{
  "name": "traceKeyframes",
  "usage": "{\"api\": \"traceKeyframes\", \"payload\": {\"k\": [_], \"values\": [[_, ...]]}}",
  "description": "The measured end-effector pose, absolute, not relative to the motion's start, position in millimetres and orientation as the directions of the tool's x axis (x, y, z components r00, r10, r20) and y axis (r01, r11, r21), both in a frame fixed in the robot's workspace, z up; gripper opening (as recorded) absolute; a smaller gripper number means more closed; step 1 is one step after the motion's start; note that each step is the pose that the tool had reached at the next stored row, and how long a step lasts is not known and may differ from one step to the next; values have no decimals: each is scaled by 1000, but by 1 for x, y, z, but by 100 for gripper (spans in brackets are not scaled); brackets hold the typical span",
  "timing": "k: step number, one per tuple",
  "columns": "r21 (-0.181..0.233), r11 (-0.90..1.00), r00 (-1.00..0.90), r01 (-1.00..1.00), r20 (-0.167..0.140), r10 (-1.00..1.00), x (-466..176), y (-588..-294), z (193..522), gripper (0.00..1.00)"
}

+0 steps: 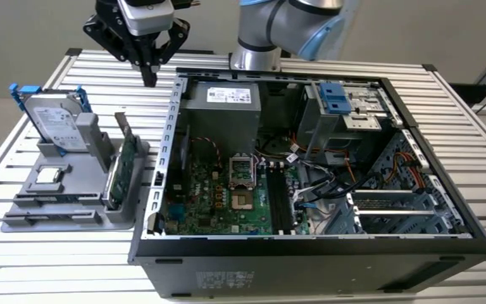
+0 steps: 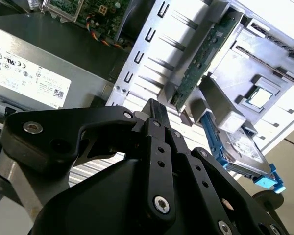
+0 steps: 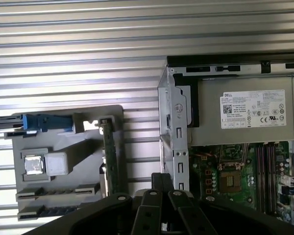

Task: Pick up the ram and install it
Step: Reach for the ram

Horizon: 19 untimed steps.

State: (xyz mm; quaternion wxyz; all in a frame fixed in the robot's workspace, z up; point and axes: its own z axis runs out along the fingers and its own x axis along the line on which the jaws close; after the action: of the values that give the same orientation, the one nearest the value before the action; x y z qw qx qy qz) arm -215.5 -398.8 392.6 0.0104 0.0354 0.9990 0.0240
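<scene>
End effector, seemingly closed, hangs above the slatted metal table.

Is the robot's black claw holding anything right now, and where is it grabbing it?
Nothing is held. The black gripper is shut and empty, above the slatted metal table beside the open black computer case.

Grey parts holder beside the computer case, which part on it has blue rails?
The silver hard drive, standing on edge; the narrow green circuit board and the small square silver chip lying flat have no rails.
</scene>
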Motion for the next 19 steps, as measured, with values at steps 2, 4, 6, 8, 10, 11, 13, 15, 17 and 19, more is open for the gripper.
{"api": "traceKeyframes", "payload": {"k": [2, 4, 6, 8, 10, 11, 13, 15, 17, 19], "values": [[49, 996, -997, 70, -19, 71, -217, -399, 393, 0], [49, 996, -997, 70, -19, 71, -219, -399, 393, 0], [49, 996, -997, 70, -19, 71, -221, -399, 393, 0], [49, 996, -997, 70, -19, 71, -223, -399, 393, 0], [49, 996, -997, 70, -19, 71, -225, -399, 393, 0], [49, 996, -997, 70, -19, 71, -226, -399, 393, 0], [49, 996, -997, 70, -19, 71, -228, -399, 393, 0], [49, 996, -997, 70, -19, 71, -230, -399, 393, 0], [49, 996, -997, 70, -19, 71, -232, -399, 393, 0], [49, 996, -997, 70, -19, 71, -233, -399, 393, 0]]}}
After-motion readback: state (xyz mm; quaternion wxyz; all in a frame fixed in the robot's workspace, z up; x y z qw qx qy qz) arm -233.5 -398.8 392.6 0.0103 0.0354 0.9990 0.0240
